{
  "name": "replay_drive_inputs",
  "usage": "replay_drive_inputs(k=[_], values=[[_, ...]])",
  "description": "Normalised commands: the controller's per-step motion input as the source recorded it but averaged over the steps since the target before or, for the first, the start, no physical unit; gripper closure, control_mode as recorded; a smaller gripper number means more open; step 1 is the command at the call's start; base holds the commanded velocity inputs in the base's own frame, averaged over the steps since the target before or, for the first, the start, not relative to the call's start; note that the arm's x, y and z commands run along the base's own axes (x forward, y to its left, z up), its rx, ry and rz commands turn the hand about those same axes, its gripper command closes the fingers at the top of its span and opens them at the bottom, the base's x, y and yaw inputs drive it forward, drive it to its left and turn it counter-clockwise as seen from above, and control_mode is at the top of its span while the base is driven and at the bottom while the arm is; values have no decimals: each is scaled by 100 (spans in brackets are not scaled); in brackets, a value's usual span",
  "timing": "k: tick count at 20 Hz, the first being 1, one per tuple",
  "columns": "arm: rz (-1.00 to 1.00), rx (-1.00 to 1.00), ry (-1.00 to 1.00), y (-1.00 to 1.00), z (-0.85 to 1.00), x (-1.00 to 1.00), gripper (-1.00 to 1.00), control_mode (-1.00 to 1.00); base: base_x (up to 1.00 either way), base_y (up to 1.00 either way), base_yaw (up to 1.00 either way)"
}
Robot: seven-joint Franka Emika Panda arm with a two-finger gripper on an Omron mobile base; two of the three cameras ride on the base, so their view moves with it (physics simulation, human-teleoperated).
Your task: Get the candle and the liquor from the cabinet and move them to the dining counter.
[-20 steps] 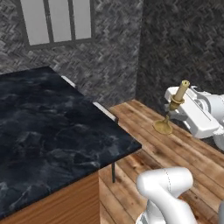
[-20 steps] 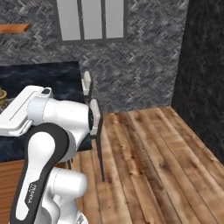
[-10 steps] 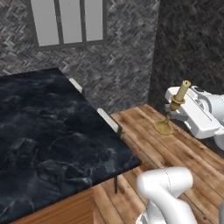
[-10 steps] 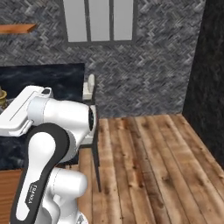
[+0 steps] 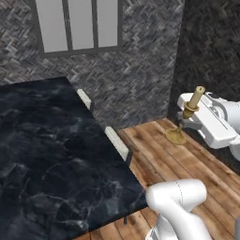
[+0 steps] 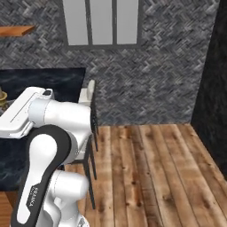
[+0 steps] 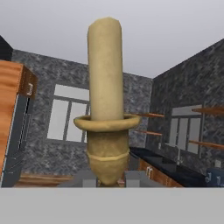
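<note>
You've got the candle [image 5: 192, 107] clamped in the gripper [image 5: 186, 116], jaws pinched on the brass holder's stem just under the drip cup; it rides upright, off to the right over the wooden floor [image 5: 154, 145], well apart from the dining counter [image 5: 51, 159]. The step in hand looks like carrying it over, so keep the wrist level and swing slowly: the stick is tall above a narrow grip and the round flat base hangs free below, so any tilt will likely lever it loose. Come in above the slab's near right edge, clear of the stools [image 5: 117, 143] tucked along it, then lower straight down until the base sits flat before releasing. Candle is matte cream, a plain rounded cylinder; holder is dull brass, flared cup; counter is glossy black marble with pale veins.
</note>
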Motion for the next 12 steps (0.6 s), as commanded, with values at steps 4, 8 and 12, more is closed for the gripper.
replay_drive_inputs(k=[4,8,12], values=[[0,0,0,0,0,0,100,100,61,-8,18],[0,0,0,0,0,0,100,100,59,-1,22],[0,0,0,0,0,0,100,100,42,3,32]])
